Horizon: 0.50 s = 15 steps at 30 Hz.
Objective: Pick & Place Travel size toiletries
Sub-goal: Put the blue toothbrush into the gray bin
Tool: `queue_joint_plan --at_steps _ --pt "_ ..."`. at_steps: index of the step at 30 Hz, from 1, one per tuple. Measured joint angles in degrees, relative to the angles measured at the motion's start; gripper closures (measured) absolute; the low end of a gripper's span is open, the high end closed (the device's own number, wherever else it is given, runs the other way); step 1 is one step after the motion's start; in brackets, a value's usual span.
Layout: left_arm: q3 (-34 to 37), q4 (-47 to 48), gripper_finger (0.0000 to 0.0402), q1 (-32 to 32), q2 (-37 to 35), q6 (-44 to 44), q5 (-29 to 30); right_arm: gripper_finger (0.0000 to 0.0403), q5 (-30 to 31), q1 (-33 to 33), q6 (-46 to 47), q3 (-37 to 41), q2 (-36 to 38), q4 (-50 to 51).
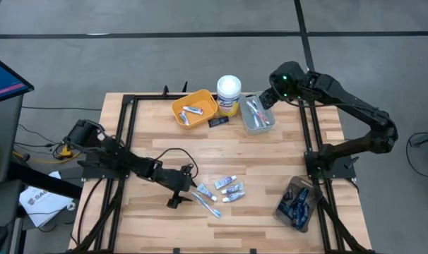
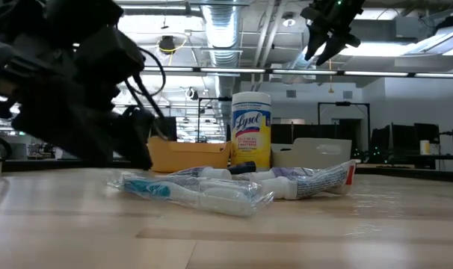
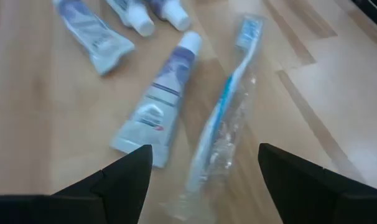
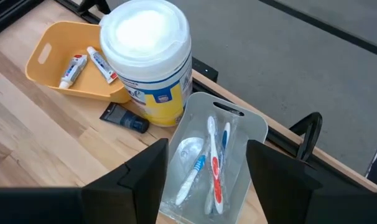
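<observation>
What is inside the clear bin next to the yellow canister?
The clear bin holds wrapped toothbrushes: one with blue, one with red, and at least one more white handle. They overlap, so the exact count and anything beneath them cannot be told.

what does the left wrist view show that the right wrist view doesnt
Only the left wrist view: the open left pincer over a clear-wrapped blue-and-white toothbrush, beside small white-and-blue toothpaste tubes on the table.

Only the right wrist view: the open right pincer above a clear plastic bin holding toothbrushes, a white-lidded yellow canister, a yellow tray with two tubes, a flat dark packet.

Both: the wooden tabletop.
</observation>
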<state>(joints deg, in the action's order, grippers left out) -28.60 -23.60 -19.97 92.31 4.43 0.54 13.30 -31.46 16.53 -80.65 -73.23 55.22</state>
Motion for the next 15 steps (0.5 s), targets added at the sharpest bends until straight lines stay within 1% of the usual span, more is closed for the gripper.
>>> queue_joint_plan --at_steps 3,6,9,15 --pt "0.0 -0.4 0.0118 0.0 2.0 2.3 -0.9 0.0196 0.0 0.0 0.0 0.0 0.0 0.0" --pt "0.0 -0.6 0.0141 0.0 3.1 3.1 -0.8 0.0196 0.0 -0.1 0.0 0.0 0.0 0.0" --pt "0.0 -0.8 0.0184 0.0 3.4 3.2 0.1 0.0196 0.0 -0.1 0.0 0.0 0.0 0.0" --pt "0.0 -0.6 0.0295 0.1 3.5 3.2 1.6 0.0203 0.0 -0.1 0.0 0.0 0.0 0.0"
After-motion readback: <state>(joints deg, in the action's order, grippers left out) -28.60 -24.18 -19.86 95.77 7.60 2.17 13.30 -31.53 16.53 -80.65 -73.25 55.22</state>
